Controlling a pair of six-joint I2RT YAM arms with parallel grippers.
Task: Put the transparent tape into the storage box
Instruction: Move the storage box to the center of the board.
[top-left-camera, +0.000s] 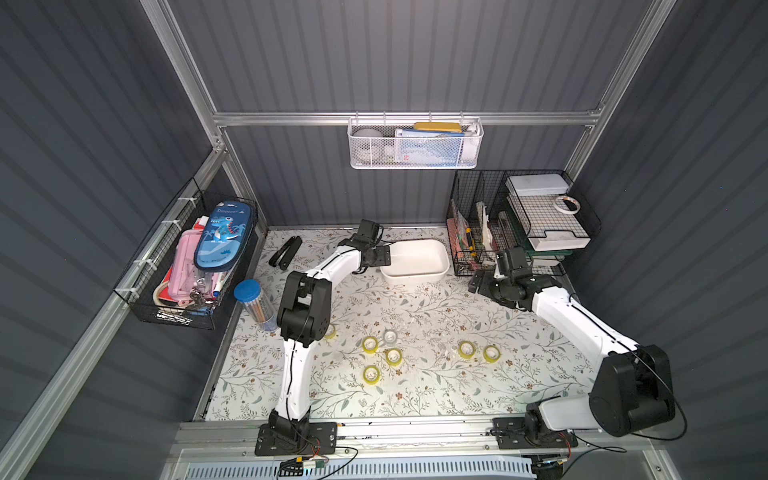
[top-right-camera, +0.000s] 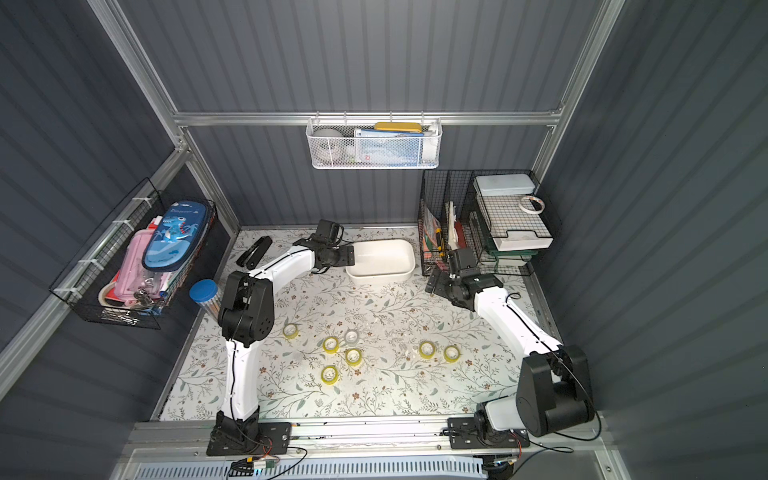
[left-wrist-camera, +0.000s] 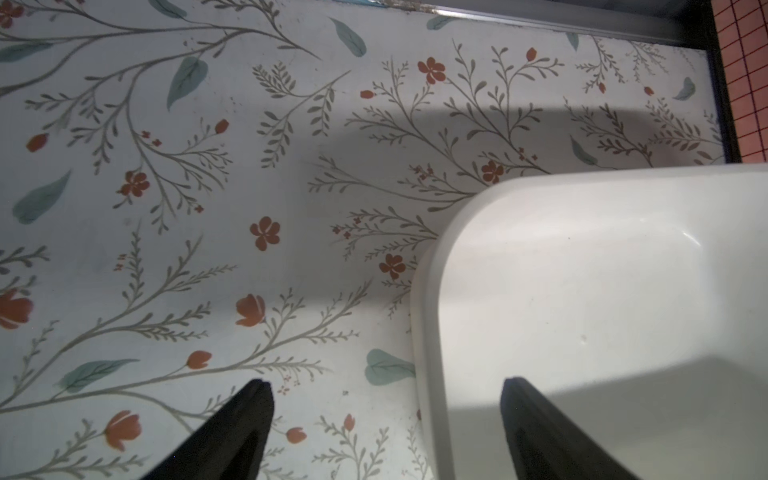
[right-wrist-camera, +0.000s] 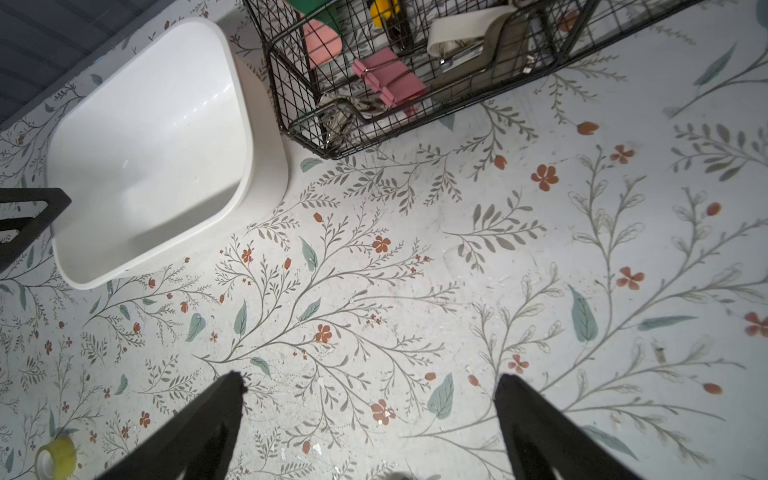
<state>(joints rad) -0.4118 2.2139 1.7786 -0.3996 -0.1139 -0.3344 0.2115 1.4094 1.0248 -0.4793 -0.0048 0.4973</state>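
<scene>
- I read the left claw (left-wrist-camera: 386, 382) as spread wide and empty; one finger is over the inside of the storage box (left-wrist-camera: 424, 332), the other over the floral bench (left-wrist-camera: 208, 208)
- Right claw (right-wrist-camera: 370, 377) is equally wide and empty; it hangs over bare bench near the black wire rack (right-wrist-camera: 415, 95)
- Transparent tape (top-right-camera: 353, 356): all seven rolls lie on the bench toward the front, well apart from the box; six are yellow-tinted, plus one colourless roll (top-right-camera: 351, 336)
- In both top views the box sits at the back, between the claws
</scene>
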